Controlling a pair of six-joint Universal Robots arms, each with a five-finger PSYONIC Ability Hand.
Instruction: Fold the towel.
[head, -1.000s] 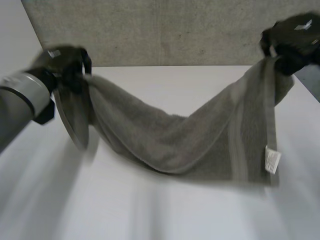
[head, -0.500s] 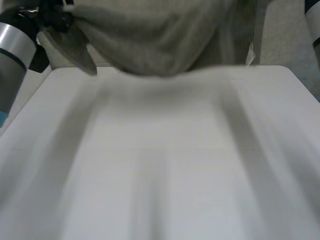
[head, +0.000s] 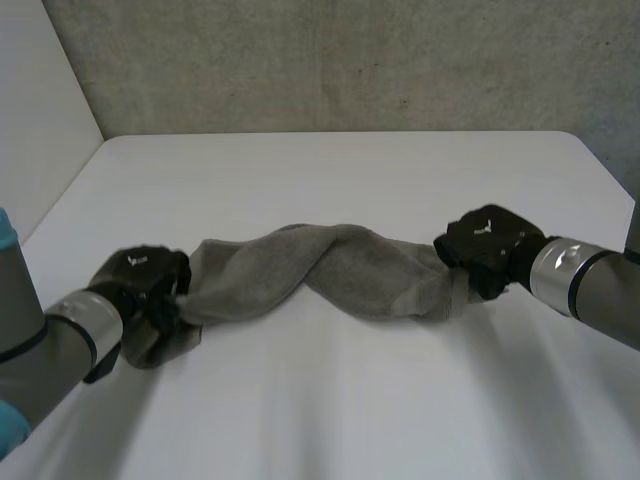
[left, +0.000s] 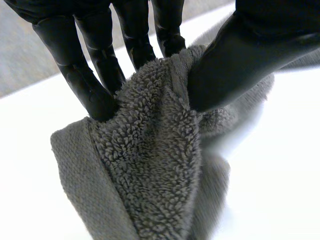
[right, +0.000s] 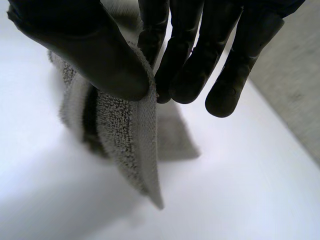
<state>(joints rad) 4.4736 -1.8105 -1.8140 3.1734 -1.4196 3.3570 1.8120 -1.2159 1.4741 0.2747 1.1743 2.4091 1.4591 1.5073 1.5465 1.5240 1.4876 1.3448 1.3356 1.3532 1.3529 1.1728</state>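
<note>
The towel (head: 320, 270) lies twisted, rope-like, across the centre of the table (head: 330, 170), its 9 o'clock end pinched between thumb and fingers of the left hand (head: 140, 285), its 3 o'clock end likewise by the right hand (head: 490, 245); judged unfolded, spreading and folding remain.

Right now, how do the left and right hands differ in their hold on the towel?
The left hand grips a thick bunch of the towel at one end; the right hand pinches a thin edge at the other. The left hand sits nearer the robot than the right hand. Both are shut on the towel, which lies twisted between them.
</note>
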